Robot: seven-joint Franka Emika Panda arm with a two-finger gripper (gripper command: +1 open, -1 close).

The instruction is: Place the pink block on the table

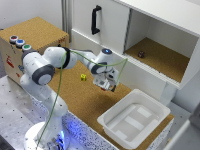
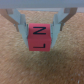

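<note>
In the wrist view a pink block [image 2: 41, 40] with dark letters on it sits between my two fingers [image 2: 21, 26], which press on its two sides. My gripper [image 2: 41, 34] is shut on it, with the brown cork table [image 2: 15, 65] right below; the block is held clear of the cork. In the exterior view my gripper [image 1: 107, 85] points down low over the middle of the table [image 1: 85, 100], and the block is mostly hidden by the fingers there.
A small yellow block [image 1: 83, 77] lies on the cork toward the exterior view's left of the gripper. A white bin [image 1: 132, 117] stands on the table's right end. Behind is a white cabinet with an open shelf [image 1: 160, 57] holding a small dark object [image 1: 141, 54]. A cork-topped box with coloured buttons [image 1: 20, 42] stands at the left.
</note>
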